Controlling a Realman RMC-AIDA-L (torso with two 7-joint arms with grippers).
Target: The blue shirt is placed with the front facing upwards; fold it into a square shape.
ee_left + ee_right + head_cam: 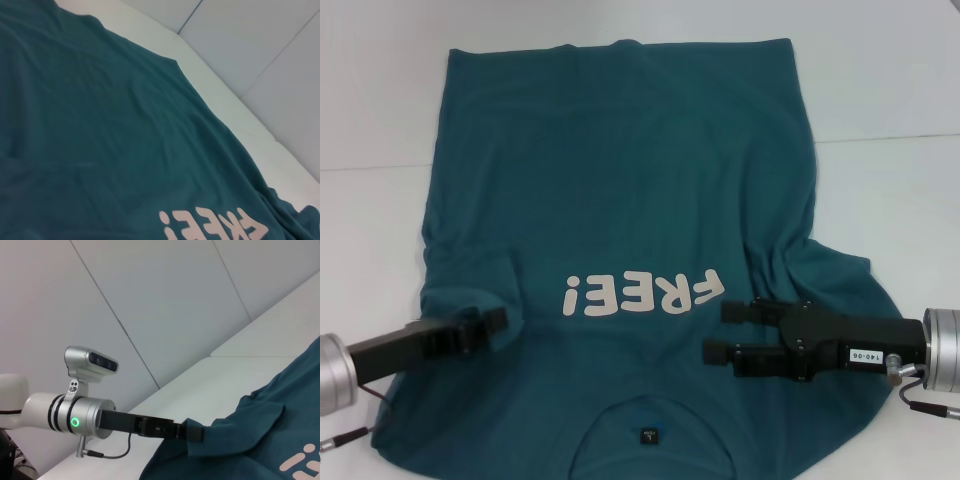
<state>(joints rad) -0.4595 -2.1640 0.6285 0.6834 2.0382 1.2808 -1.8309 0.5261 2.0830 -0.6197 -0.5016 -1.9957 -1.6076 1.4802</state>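
your blue shirt lies front up, collar near, long axis running away; left gripper looks clamped on its left sleeve, right gripper, jaws apart, hovers over the right chest.

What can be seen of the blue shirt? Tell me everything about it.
The blue shirt is a dark teal, soft-looking T-shirt lying front up on the white table, collar nearest the robot, hem at the far edge. Pale "FREE!" lettering crosses the chest, and a small dark label sits inside the collar. Its left sleeve is folded in over the body; cloth is rumpled on the right side. The left gripper meets the folded sleeve; the right gripper lies open over the chest.
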